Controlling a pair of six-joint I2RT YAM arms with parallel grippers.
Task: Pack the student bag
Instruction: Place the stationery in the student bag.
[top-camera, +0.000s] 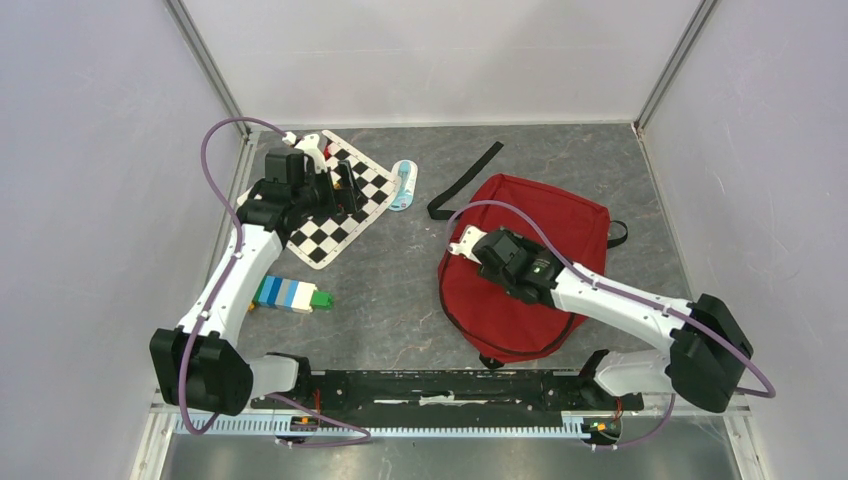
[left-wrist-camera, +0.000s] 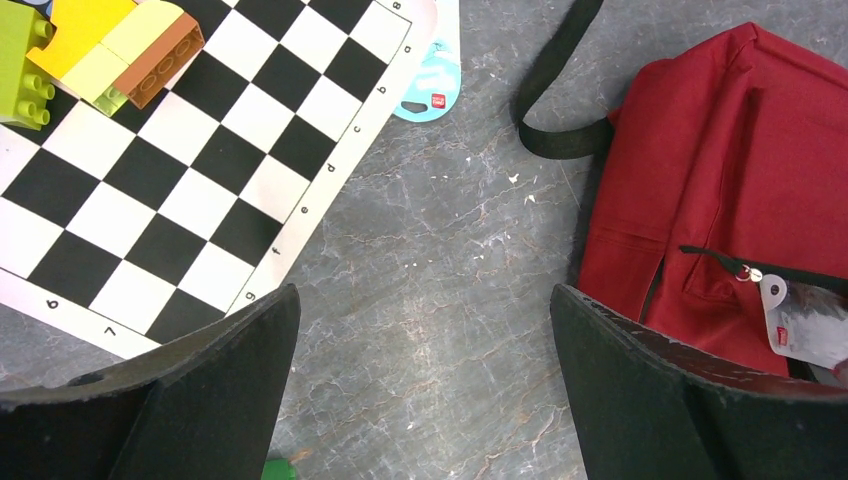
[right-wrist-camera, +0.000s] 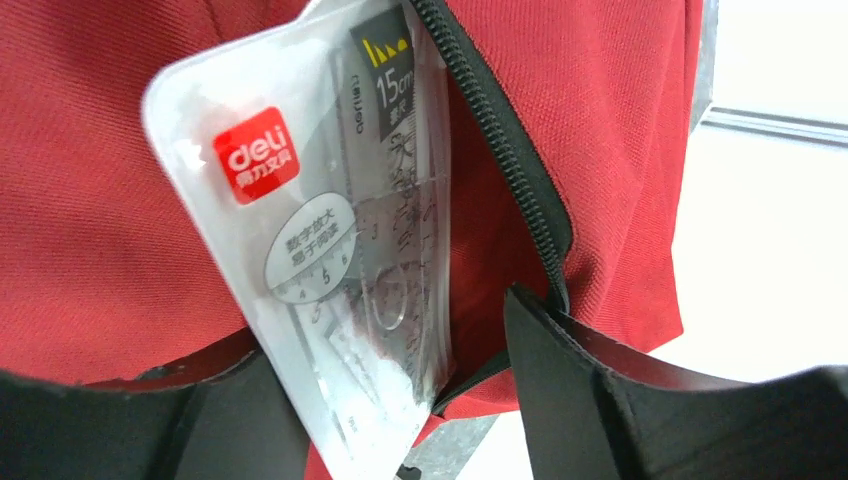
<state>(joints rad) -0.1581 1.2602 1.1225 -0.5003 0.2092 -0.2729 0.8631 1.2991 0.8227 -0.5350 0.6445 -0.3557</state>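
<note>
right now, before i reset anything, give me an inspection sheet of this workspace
surface: grey marbled table
job's things: student bag lying flat, zip open; ruler packet at its opening
clutter: chessboard mat, toy bricks, pale blue packet
grippers: left gripper open above the chessboard mat; right gripper open around the ruler packet
cables: purple cables looping from both arms
surroundings: white walls, nothing else seen
</note>
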